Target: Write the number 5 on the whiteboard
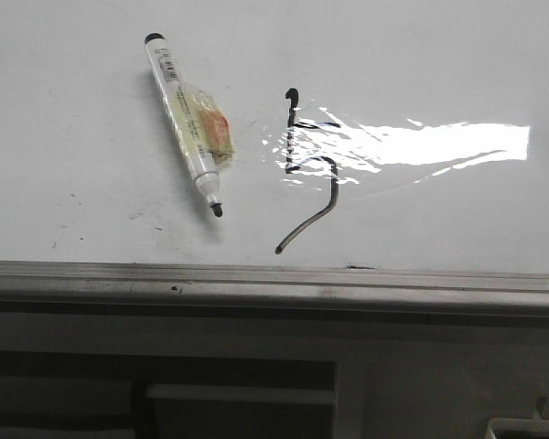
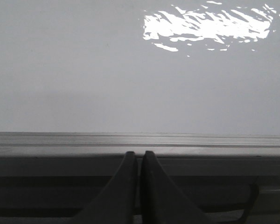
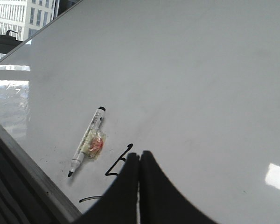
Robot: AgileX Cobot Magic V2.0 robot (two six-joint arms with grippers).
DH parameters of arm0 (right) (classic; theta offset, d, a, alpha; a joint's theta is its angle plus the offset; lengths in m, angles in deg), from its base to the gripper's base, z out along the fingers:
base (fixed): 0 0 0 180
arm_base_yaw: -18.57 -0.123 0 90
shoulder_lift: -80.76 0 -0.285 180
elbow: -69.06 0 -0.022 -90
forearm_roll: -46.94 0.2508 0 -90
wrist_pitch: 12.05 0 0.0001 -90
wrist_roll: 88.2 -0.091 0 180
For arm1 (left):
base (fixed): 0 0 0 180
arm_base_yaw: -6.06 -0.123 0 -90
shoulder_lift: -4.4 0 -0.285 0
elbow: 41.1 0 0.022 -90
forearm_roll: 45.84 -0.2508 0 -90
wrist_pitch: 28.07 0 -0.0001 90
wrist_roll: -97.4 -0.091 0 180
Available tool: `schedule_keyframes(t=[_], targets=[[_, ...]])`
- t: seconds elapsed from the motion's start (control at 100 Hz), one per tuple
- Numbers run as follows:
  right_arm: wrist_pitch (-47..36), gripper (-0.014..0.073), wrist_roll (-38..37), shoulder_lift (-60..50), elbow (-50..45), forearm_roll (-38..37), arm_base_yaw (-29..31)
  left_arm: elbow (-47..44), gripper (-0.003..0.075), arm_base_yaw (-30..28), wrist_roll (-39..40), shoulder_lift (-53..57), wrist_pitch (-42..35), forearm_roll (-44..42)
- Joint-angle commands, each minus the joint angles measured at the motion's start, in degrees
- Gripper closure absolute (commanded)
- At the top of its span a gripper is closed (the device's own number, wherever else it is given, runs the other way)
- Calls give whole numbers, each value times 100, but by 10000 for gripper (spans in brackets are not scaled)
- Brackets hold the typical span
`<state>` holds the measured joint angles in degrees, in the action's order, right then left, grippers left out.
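Observation:
The whiteboard (image 1: 82,119) lies flat and glossy, with a grey metal edge strip (image 1: 274,285) along its near side. The number 5 (image 1: 305,167) is drawn on it in thin black line, with a hooked top and a long grey tail. A white marker (image 1: 185,125), uncapped, with yellowish tape around its middle, lies on the board left of the 5. In the right wrist view my right gripper (image 3: 139,155) is shut and empty above the board, partly hiding the 5 (image 3: 117,164); the marker (image 3: 87,140) lies beside it. My left gripper (image 2: 138,154) is shut and empty at the board's edge strip (image 2: 140,144).
A bright window glare (image 1: 439,144) lies on the board right of the 5. Grey cabinet panels (image 1: 238,384) stand below the edge strip. Small dark scuff specks (image 1: 73,219) dot the board's near left part.

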<state>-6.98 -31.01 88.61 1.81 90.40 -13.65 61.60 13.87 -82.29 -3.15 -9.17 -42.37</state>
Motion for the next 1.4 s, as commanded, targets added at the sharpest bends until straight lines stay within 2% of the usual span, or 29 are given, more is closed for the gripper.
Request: schedule_keyframes(t=[0.0,0.05,0.08,0.11,0.2,0.3,0.39,0.58,0.74,1.39], targets=[[-671,657,40,69,-17,12,93,-131,741,-21,54,143,-325,19],[-872,657,-79,69,-155,-175,198,-131,741,-21,54,143,-325,19],[-958,657,-411,69,-229,-433,297,-131,741,-21,54,143,-325,19],[-1006,657,-1050,69,-301,-830,461,-131,741,-21,54,143,-325,19],[-1044,657,-2533,97,-560,-2376,980,-131,741,-21,54,143,-325,19],[-852,657,-4130,107,-861,-4165,1835,-131,741,-21,54,143,-325,19],[-861,657,-4750,107,-1161,-4591,2446,-131,741,-21,54,143,-325,19],[161,657,-4916,96,-1186,-4716,3282,-131,741,-21,54,143,-325,19],[1274,657,-4915,96,-1186,-4579,3423,-131,741,-21,54,143,-325,19],[1251,657,-4915,-165,-1186,-4604,3423,-131,741,-21,54,143,-325,19]])
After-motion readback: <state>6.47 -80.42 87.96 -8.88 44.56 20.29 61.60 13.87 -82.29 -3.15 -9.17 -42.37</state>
